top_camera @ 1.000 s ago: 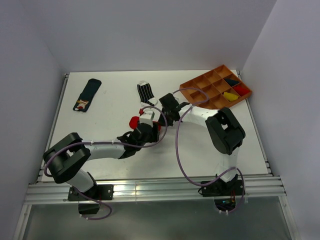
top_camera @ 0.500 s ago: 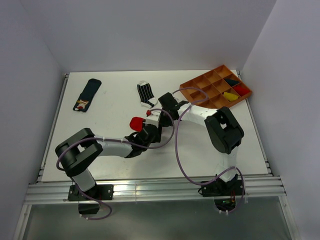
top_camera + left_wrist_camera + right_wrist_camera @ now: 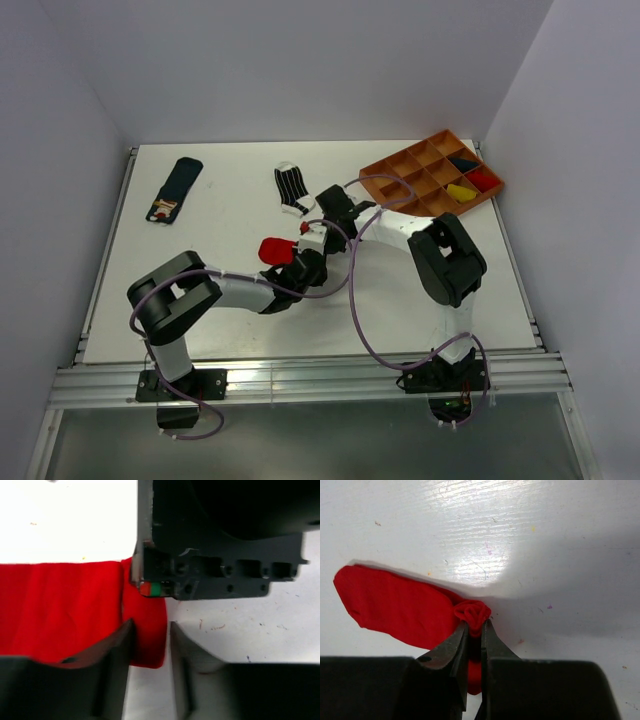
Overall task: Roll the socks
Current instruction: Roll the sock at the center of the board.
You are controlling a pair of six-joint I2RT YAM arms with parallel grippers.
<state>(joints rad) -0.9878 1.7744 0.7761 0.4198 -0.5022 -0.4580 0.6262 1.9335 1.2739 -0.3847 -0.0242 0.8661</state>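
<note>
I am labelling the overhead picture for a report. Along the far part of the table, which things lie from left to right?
From the left: dark navy sock → black-and-white striped sock → orange compartment tray.

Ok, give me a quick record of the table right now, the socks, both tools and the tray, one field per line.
red sock: flat on the table, one end rolled into a small tight coil
right tool: shut on the rolled end of the red sock
left tool: jaws apart, straddling the sock's edge next to the right tool
navy sock: flat, far left, untouched
striped sock: flat, far middle, untouched
tray: far right corner, a yellow bundle in one compartment
</note>
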